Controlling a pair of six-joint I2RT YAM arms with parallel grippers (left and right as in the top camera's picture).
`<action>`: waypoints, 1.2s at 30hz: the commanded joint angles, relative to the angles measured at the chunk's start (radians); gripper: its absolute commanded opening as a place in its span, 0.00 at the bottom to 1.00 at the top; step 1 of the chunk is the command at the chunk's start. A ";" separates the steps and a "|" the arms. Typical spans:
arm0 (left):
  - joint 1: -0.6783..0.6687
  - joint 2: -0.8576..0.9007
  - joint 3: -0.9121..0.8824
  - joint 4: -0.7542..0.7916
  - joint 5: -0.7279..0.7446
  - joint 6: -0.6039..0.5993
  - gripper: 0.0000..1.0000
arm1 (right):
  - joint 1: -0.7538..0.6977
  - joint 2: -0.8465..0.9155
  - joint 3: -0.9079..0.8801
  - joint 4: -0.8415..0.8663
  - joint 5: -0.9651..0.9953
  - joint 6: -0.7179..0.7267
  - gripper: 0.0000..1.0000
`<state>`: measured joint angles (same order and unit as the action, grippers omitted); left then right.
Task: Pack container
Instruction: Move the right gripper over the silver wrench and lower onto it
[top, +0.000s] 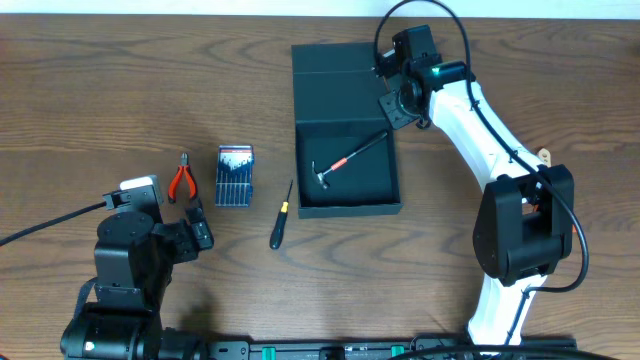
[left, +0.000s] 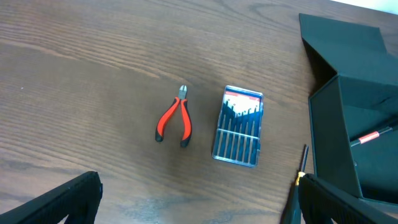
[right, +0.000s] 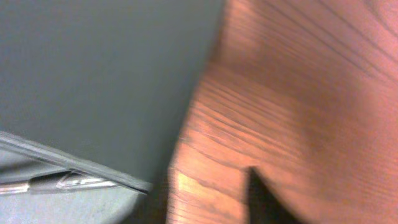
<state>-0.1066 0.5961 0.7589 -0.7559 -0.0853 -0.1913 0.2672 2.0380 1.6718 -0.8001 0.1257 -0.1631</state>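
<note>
Toward the far middle of the table you have the container (top: 350, 209), a dark teal-green matte box, roughly square, with stiff straight walls. It stands open: its hinged lid (top: 335, 60) is folded back and slopes down to the wood on the far side, a crease running across it. Inside, a small hammer (top: 345, 160) lies diagonally on the floor, metal head toward the near left corner, its black handle with a red stretch pointing to the far right corner.

Your right gripper (top: 398, 98) hangs at that far right corner, just beside the box wall. Its wrist view is blurred (only grey box surface, wood grain and two dark fingertips come through), but its jaws look parted; it seems to hold nothing. Your left gripper (left: 199, 190) hovers over the table's near left part, jaws spread wide and empty.

Left of the box lie a screwdriver (top: 281, 215) nearest it, then a blue ribbed bit case (top: 236, 175), then red-handled pliers (top: 181, 178).
</note>
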 joint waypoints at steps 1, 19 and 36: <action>0.003 0.001 0.026 0.001 -0.001 -0.014 0.98 | -0.027 -0.104 0.059 -0.036 0.103 0.159 0.70; 0.003 0.001 0.026 0.000 -0.001 -0.014 0.98 | -0.473 -0.423 0.046 -0.774 -0.100 0.222 0.99; 0.003 0.001 0.026 0.000 -0.001 -0.013 0.98 | -0.537 -0.426 -0.448 -0.257 -0.073 0.027 0.99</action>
<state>-0.1066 0.5961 0.7601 -0.7559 -0.0853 -0.1913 -0.2642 1.6131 1.2728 -1.1130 0.0425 -0.0574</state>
